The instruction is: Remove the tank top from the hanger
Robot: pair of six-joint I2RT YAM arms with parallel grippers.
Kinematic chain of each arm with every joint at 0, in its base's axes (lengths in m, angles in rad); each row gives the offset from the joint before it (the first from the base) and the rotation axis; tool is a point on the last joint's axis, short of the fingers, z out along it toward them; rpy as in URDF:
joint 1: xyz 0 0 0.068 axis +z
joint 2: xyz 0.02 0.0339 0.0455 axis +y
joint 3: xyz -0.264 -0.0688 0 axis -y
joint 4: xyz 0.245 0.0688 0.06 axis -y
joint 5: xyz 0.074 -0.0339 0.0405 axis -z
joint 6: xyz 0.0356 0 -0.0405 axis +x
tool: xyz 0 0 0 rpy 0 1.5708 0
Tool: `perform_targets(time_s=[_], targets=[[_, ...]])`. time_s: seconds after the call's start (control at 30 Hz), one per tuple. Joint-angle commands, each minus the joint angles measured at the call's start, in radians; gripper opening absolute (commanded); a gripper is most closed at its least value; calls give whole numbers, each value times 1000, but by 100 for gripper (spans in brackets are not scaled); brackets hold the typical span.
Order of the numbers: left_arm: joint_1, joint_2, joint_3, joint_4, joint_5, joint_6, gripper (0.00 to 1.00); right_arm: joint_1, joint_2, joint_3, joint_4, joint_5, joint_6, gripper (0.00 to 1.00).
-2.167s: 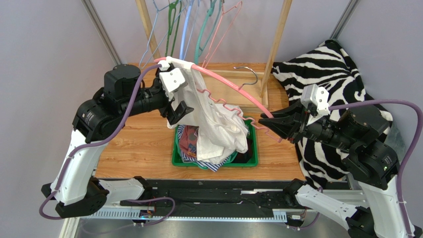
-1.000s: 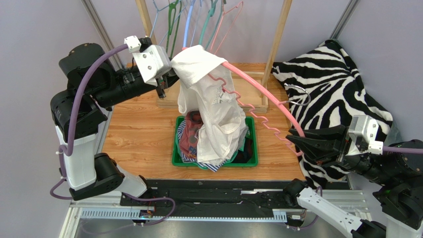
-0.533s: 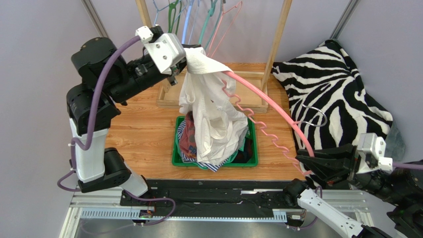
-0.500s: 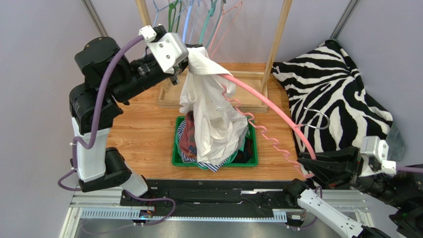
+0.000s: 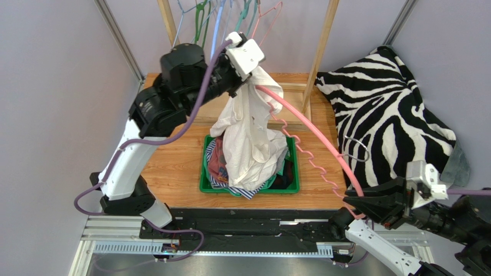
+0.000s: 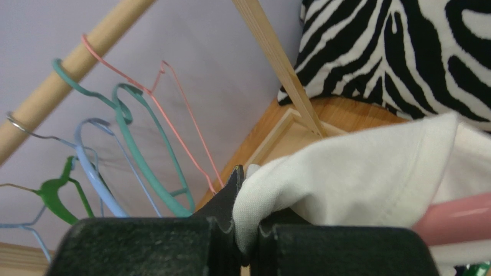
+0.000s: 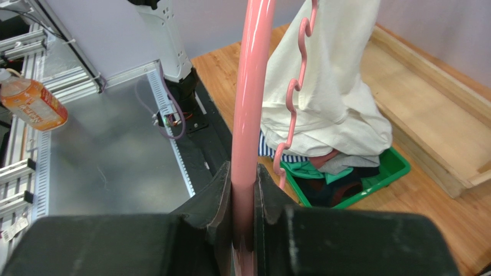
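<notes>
We swung left gripper [image 5: 249, 68] from left of green bin [image 5: 286, 190] to above its far edge, clamped tight on tank top [image 5: 250, 138]; cloth hangs into bin. Our right gripper [image 7: 242, 184], pinching hanger [image 7: 249, 115], pulled near-right of bin. Hanger tip barely inside cloth: we judge it nearly off.

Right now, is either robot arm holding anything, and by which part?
Left pincer pinches the white fabric tank top by its bunched upper edge; right pincer clamps the pink plastic hanger near one shoulder end.
</notes>
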Motion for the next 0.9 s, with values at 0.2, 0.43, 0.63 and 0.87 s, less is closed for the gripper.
perform_targets(time_s=[0.2,0.43,0.63,0.87], targets=[[34,-111,-218,5,-69,-74,0,1,-75,126,160,60,19,0],[29,-79,-20,3,17,-33,0,1,-64,65,243,278,8,0],[-139,-54,240,197,6,259,0,1,-55,-85,312,583,13,0],[-345,-42,345,298,-61,496,0,1,-29,-171,358,692,27,0]])
